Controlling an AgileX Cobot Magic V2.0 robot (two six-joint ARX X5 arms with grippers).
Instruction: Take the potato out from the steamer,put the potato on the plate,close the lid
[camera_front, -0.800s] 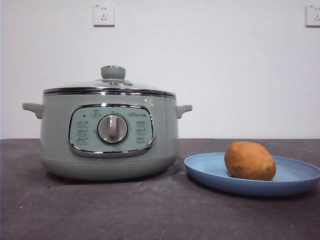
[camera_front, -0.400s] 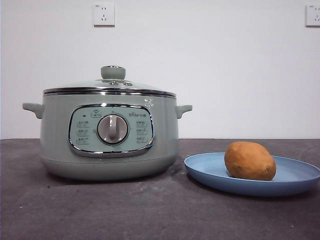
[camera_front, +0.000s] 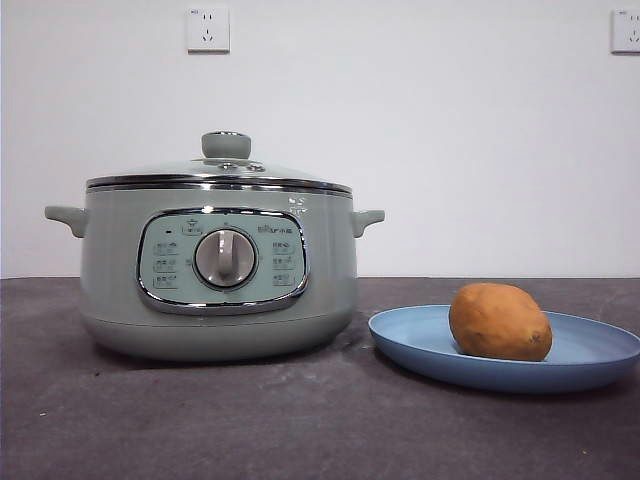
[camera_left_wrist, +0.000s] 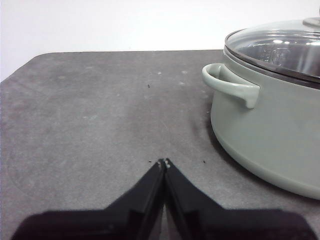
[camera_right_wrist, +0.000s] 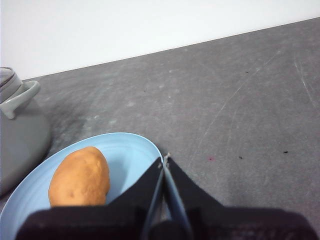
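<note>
Now potato (camera_right_wrist: 80, 176) on plate (camera_right_wrist: 127, 150), beside right claw (camera_right_wrist: 164, 159).

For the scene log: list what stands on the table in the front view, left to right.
Steamer with the lid on it → plate, with the potato lying in its middle.

Steamer (camera_left_wrist: 270, 135) and plate (camera_right_wrist: 125, 150) cropped in the wrist views
</note>
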